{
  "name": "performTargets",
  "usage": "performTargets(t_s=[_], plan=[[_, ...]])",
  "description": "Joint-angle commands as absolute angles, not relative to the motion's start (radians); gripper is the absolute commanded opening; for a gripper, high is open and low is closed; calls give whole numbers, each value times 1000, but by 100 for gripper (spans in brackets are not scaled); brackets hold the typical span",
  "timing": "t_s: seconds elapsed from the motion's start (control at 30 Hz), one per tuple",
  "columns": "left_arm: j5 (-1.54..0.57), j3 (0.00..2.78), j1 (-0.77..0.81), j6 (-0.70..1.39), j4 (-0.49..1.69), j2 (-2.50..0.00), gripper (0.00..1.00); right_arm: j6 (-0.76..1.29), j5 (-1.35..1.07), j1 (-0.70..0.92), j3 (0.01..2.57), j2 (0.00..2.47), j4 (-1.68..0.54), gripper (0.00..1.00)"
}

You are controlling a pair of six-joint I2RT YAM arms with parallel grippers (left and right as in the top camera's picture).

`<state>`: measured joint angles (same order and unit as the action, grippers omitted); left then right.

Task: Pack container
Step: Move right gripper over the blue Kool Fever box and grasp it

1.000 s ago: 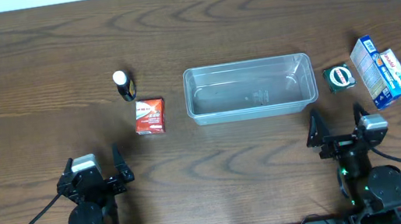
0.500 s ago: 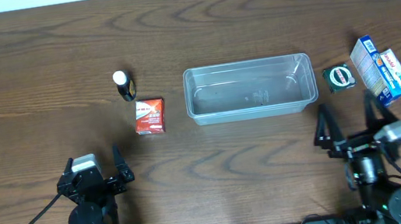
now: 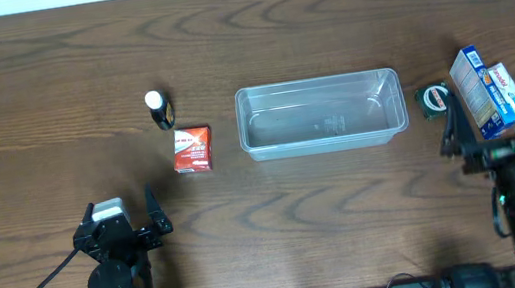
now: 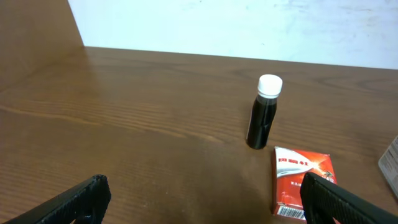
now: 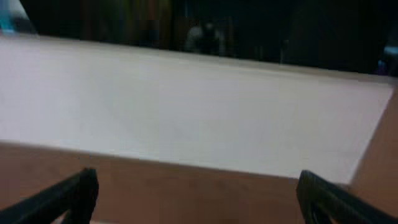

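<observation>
And the right arm is on the move: a second ago it sat parked at the near edge beside the container's corner, and now it has risen almost straight up, its right fingers (image 3: 449,129) spread wide and empty, pointing level, high above the desk. Its own wrist view is a blur of pale surface and dark background, with only the finger tips poking in at the lower corners, so nothing there tells how close it sits to the box. The left fingers (image 3: 151,204) have not budged; they rest released at the near left edge, gripping nothing and looking out at the dark bottle (image 4: 263,112) with its white cap and the red box (image 4: 303,180) just beside it. The container (image 3: 326,144) lies mid-desk, clear and with nothing in it, the little green roll (image 3: 434,99) just off its right end. So packing has barely opened. By my read the right arm is not yet lined up on a first item, and it needs to drop and close before anything heads for the tub.
</observation>
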<state>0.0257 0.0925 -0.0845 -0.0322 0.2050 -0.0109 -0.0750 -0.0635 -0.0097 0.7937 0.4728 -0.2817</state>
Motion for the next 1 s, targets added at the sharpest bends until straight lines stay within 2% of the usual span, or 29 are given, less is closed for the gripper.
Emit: performTargets(t_s=[0.0,0.17,0.33,0.67,0.97], plan=[[14,64,-91,-48,211,-4,98,-286,-57,-20,995,624,-461,99],[14,64,-91,-48,210,-4,98,-364,44,-28,1301,894,-784,99],[14,64,-91,-48,211,-4,98,-434,116,-78,1485,1127,-926,99],[14,64,-91,-48,211,-4,98,-450,96,-261,1544,1491,-976,99],[14,64,-91,-48,211,-4,98,-450,96,-327,1544,1611,-923,99]])
